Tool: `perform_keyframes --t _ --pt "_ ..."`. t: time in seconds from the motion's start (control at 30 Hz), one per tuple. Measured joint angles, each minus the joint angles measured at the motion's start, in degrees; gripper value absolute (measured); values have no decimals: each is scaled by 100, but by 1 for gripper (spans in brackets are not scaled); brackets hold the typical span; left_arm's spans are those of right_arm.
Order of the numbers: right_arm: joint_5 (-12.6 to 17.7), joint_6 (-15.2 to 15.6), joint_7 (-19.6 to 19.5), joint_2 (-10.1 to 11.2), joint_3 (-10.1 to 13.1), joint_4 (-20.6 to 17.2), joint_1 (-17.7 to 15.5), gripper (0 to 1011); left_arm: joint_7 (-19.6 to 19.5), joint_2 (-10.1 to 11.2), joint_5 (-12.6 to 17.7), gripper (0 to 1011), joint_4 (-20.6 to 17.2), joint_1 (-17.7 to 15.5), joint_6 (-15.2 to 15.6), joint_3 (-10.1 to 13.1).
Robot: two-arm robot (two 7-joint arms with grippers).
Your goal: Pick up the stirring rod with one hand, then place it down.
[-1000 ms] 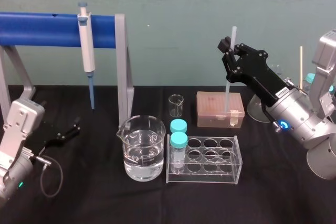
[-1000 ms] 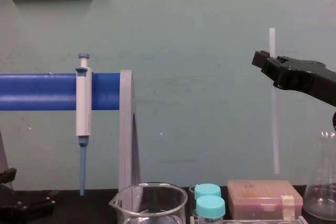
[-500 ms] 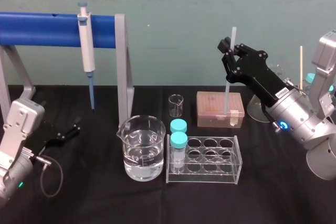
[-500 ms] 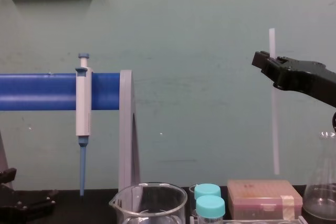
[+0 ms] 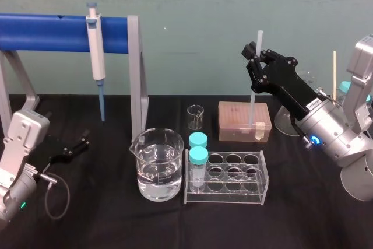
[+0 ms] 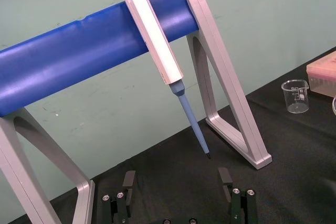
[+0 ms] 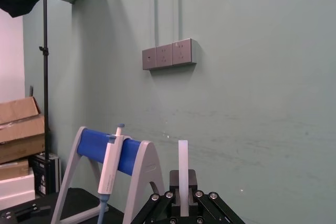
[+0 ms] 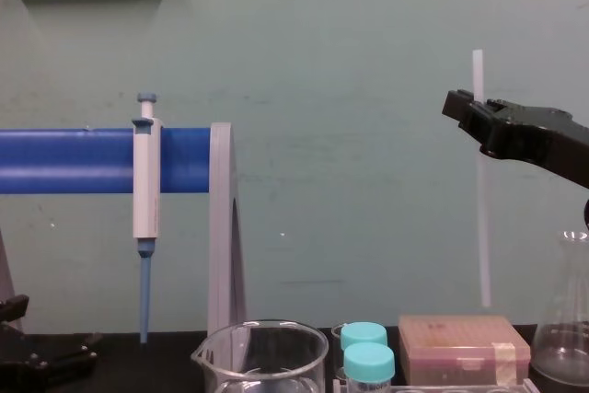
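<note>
One claw (image 5: 254,58) holds stirring rod (image 5: 253,100) clear above box (image 5: 234,122).

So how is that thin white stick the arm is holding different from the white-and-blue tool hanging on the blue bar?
The thin translucent-white stirring rod is plain and even all along; the white-and-blue pipette is thicker and tapers to a blue tip. The stirring rod is clamped in the right arm's black pincer, its lower end in the air; the pipette hangs on the blue bar. Both stand roughly upright.
</note>
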Motion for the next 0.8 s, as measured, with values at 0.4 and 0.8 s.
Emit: perform_keyframes --t 0.4,0.8 --pt "-2 3 -14 9 0 -58 -43 67 0 0 0 1000 0 0 0 0" --pt "-15 16 -29 27 -1 -115 -81 67 0 0 0 1000 0 0 0 0"
